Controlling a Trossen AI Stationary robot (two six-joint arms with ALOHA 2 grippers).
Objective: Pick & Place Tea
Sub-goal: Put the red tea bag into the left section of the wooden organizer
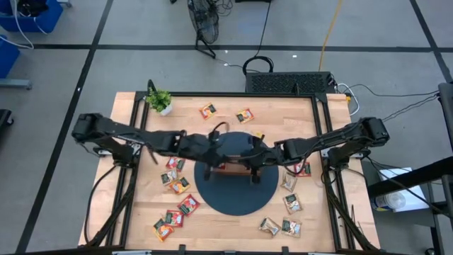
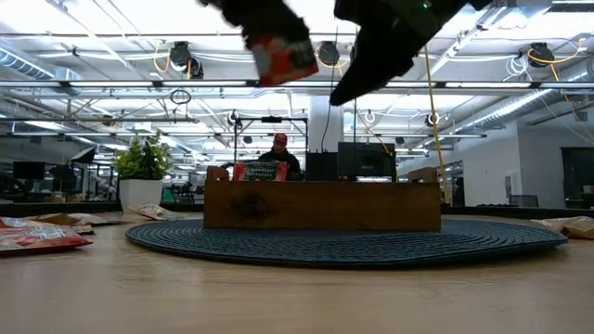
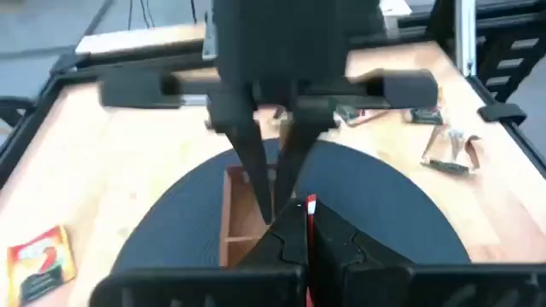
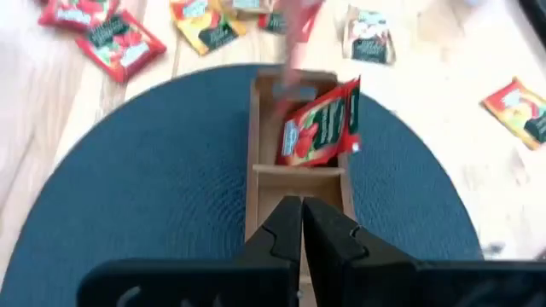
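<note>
My left gripper (image 1: 210, 157) hangs over the left end of the brown wooden tray (image 2: 325, 206), shut on a red tea sachet (image 2: 283, 57). My right gripper (image 4: 299, 223) hovers shut over the tray's right part and holds nothing. The tray stands on a round dark blue mat (image 1: 233, 198). A second red sachet (image 4: 320, 128) leans upright in the tray's left compartment and sticks up above its wall (image 2: 260, 172). Loose sachets lie flat on the table on both sides of the mat. My left gripper pinches the red sachet by its upper edge (image 2: 269, 39), fingers slanting nearer level than straight down. The sachet hangs below the fingers, a little tilted, lifted clear high above the tray. In the left wrist view only its red edge (image 3: 311, 205) shows between the fingers.
A small potted plant (image 1: 159, 100) stands at the far left corner. Sachets lie near the far edge (image 1: 207, 110) (image 1: 245, 115), left of the mat (image 1: 173, 177) (image 1: 170, 221) and right of it (image 1: 290, 204) (image 1: 279, 227). A person sits beyond the table (image 2: 280, 153).
</note>
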